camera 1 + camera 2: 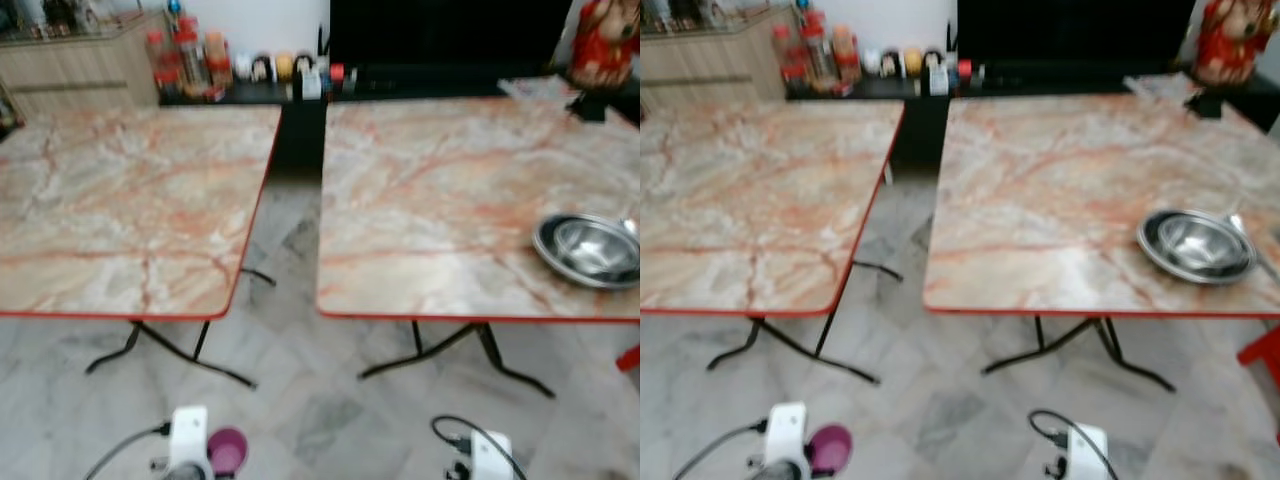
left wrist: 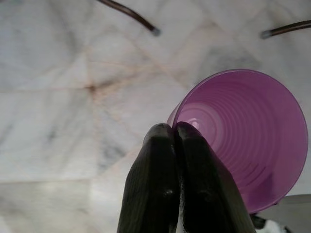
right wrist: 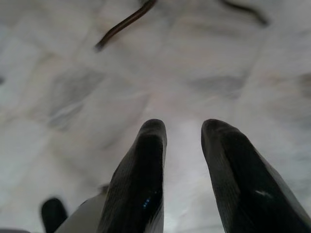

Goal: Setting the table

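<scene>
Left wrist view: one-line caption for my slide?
Left gripper pinches the purple cup by its rim above the marble floor.

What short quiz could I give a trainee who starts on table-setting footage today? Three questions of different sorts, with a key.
1. True or false: the left gripper is shut on the rim of the purple cup.
2. Multiple choice: the steel bowl sits on A) the left table, B) the right table, C) the floor.
3. Fill in: the right gripper hangs over the marble floor with its fingers ____.

Key: 1 true; 2 B; 3 open, holding nothing.
</scene>
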Robot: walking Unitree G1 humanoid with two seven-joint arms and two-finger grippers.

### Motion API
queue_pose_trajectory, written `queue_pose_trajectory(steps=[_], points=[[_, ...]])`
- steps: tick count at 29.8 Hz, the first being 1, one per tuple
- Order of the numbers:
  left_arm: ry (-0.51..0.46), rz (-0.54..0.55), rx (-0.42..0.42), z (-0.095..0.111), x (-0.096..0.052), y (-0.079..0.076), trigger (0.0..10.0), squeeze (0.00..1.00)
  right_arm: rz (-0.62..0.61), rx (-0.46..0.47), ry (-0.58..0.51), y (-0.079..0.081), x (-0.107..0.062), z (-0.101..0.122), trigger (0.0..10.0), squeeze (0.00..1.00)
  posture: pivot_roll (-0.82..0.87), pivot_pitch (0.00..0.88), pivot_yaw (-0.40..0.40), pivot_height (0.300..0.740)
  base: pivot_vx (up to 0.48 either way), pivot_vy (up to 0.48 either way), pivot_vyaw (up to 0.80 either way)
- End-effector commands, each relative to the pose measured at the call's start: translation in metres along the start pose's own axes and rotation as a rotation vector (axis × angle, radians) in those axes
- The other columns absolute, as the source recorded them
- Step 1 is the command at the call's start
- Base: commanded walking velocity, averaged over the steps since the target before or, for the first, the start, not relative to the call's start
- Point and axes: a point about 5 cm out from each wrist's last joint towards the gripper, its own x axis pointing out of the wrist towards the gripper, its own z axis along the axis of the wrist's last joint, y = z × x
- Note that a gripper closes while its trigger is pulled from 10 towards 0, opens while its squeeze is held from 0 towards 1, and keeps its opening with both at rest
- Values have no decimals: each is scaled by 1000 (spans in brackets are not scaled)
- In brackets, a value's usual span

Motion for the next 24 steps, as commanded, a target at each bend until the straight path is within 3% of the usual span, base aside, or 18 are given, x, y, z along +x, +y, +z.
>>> queue_pose_trajectory(steps=[1,24], points=[[4,24,4,-1,0,10,10000,0,23,14,9,10,0,-3,10000,0,-86,0,24,740,0,-472,0],[0,6,5,-1,-1,8,10000,0,13,21,14,7,-1,-6,10000,0,-95,0,22,740,0,-471,0]])
